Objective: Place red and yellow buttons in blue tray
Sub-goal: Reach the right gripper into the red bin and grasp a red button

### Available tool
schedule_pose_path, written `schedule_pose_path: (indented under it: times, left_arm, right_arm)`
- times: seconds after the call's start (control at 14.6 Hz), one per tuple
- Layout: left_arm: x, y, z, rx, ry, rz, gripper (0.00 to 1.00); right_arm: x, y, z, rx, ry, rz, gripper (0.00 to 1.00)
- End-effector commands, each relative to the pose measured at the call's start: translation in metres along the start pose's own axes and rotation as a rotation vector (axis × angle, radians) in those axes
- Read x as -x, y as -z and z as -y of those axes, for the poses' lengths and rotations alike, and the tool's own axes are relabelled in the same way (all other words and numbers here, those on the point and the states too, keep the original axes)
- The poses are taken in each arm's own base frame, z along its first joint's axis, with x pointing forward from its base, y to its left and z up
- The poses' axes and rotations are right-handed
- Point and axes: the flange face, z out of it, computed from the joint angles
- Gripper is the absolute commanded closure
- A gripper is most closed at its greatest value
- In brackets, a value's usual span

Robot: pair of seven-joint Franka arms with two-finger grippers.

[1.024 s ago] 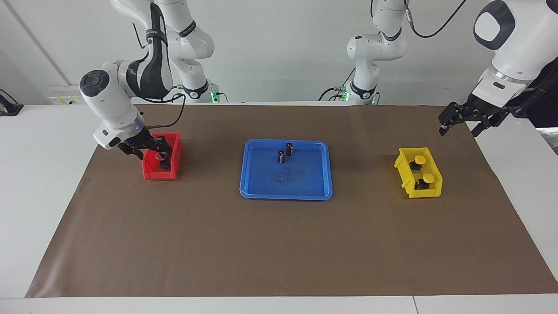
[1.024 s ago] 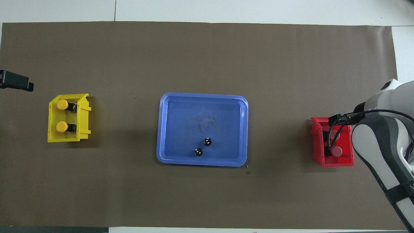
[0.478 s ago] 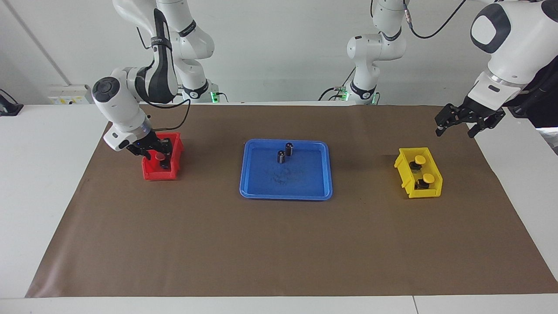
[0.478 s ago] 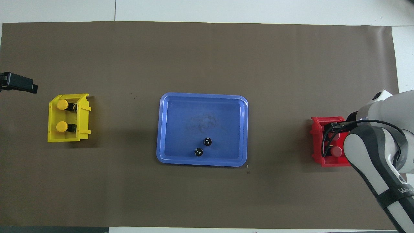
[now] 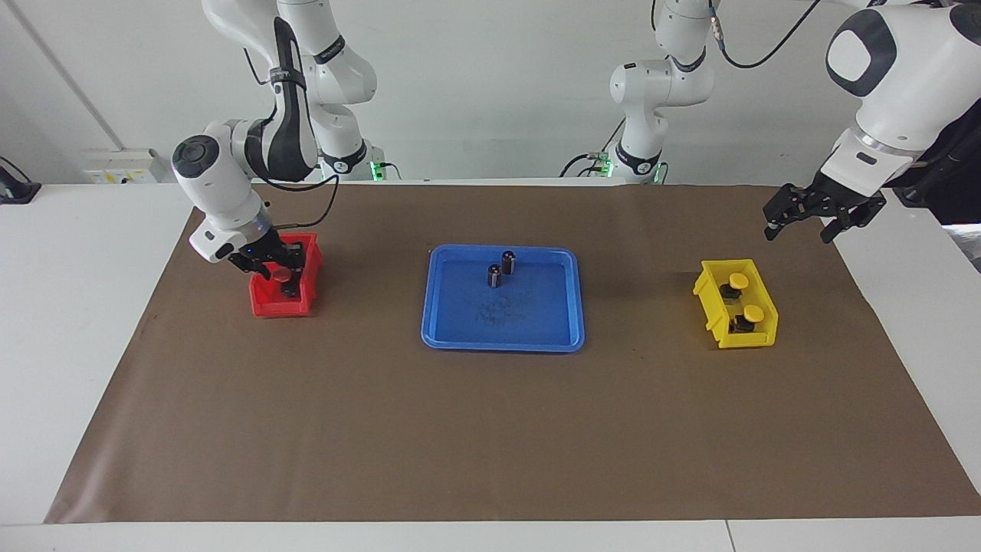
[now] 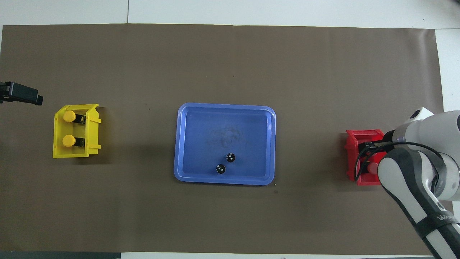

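The two round yellow-capped push buttons point(image 5: 740, 297) sit in a small yellow plastic bin point(image 5: 736, 304) at the left arm's end of the desk; the left gripper point(image 5: 801, 216) hangs spread wide above the brown mat nearby. The right gripper point(image 5: 282, 270) is down in the small red plastic bin point(image 5: 285, 287) at a red-capped button point(image 5: 281, 273); I cannot tell whether it grips. The flat blue plastic tray point(image 5: 503, 307) between the bins holds two dark capless cylinders point(image 5: 500, 269).

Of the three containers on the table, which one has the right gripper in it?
The red bin, at the right arm's end of the table. The right gripper reaches into it; the blue tray and yellow bin have no gripper in them.

Partial white letters "WA" on right arm point(image 6: 436, 219) dark band.
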Motion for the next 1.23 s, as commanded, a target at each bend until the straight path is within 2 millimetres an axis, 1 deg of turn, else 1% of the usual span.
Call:
schedule_pose_path:
  times: [0.0,0.07,0.2,0.34,0.41,0.48,0.55,0.68,0.82,0.89,0.96,1.02,1.16]
  left_arm:
    - [0.009,0.000,0.002,-0.010,0.015,-0.002,0.00]
    - [0.009,-0.001,0.002,-0.012,0.016,0.000,0.00]
    - [0.010,-0.002,0.003,-0.012,0.018,-0.004,0.00]
    - [0.009,-0.001,0.003,-0.012,0.018,-0.011,0.00]
    - [0.010,-0.005,0.003,-0.011,0.020,-0.005,0.00]
    - [0.011,-0.004,0.003,-0.011,0.020,-0.006,0.00]
    - [0.011,-0.004,0.002,-0.011,0.018,-0.009,0.00]
    - [0.012,-0.005,0.003,-0.012,0.019,-0.006,0.00]
    - [0.013,-0.007,0.003,-0.012,0.020,-0.009,0.00]
    - [0.014,-0.010,0.003,-0.014,0.021,-0.026,0.00]
    - [0.013,-0.018,0.003,-0.014,0.022,-0.040,0.00]
    - [0.012,-0.027,0.004,-0.016,0.020,-0.042,0.00]
    - [0.006,-0.057,0.005,-0.018,0.015,-0.042,0.00]
  right_arm:
    - [0.008,-0.002,-0.005,-0.008,0.014,-0.021,0.37]
    - [0.007,-0.002,-0.005,-0.008,0.016,-0.021,0.39]
    - [0.008,-0.003,-0.004,-0.008,0.017,-0.016,0.49]
    - [0.005,-0.001,-0.002,-0.008,0.020,-0.016,0.65]
    - [0.003,0.001,-0.002,-0.007,0.018,-0.014,0.74]
    - [-0.001,0.005,0.001,-0.007,0.022,-0.010,0.79]
    - [-0.007,0.014,0.005,-0.010,0.032,0.003,0.80]
    - [-0.028,0.045,0.003,-0.014,0.045,0.050,0.80]
    - [-0.041,0.076,0.000,-0.001,0.055,0.074,0.80]
    - [-0.045,0.087,0.000,0.007,0.060,0.079,0.80]
    - [-0.051,0.101,0.002,0.019,0.068,0.078,0.80]
    - [-0.057,0.111,0.013,0.023,0.083,0.083,0.80]
    - [-0.078,0.138,0.043,0.034,0.087,0.085,0.79]
